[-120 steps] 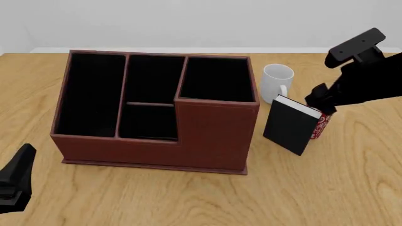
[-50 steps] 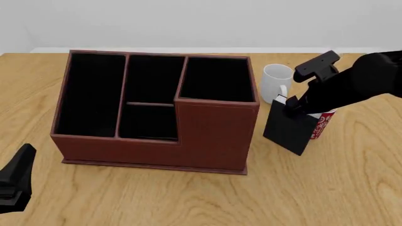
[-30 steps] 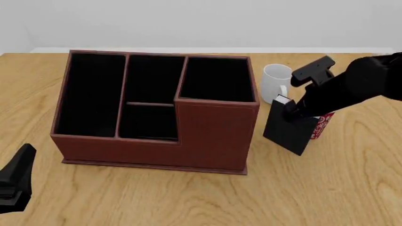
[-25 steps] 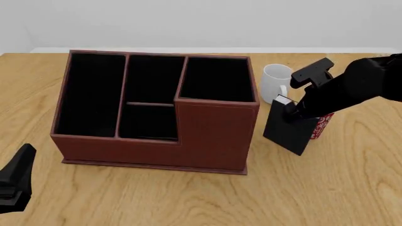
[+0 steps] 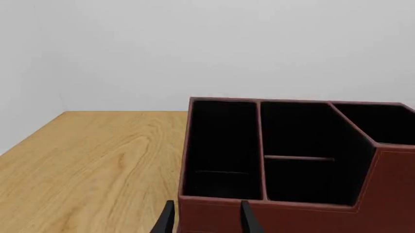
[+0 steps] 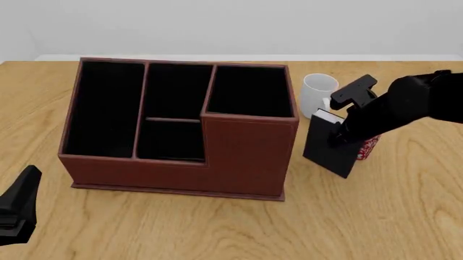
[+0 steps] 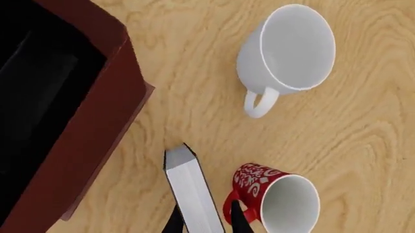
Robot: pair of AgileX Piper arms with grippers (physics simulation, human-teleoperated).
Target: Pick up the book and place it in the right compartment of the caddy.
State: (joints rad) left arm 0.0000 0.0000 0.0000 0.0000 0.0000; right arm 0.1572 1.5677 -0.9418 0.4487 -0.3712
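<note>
The black book (image 6: 331,150) stands upright on the table just right of the caddy (image 6: 246,157); its white page edge (image 7: 192,187) faces up. My right gripper (image 6: 337,135) is down over the book's top, open, one finger on each side of the book (image 7: 205,221). The finger (image 7: 237,218) on the red mug's side shows a thin gap to the cover. The right compartment (image 6: 250,89) holds nothing and shows black lining (image 7: 32,73). My left gripper (image 6: 18,214) hangs open near the front left table edge, its fingers (image 5: 167,221) pointing at the caddy's front wall (image 5: 272,213).
A red patterned mug (image 6: 369,147) stands right behind the book, almost touching the gripper's finger (image 7: 275,196). A white mug (image 6: 318,92) sits further back beside the caddy's right wall. The caddy's other sections (image 6: 105,108) hold nothing.
My right gripper came in from the right, swung over the book and sank lower, so its fingers now straddle the book's top. The book, mugs and left arm have not moved.
</note>
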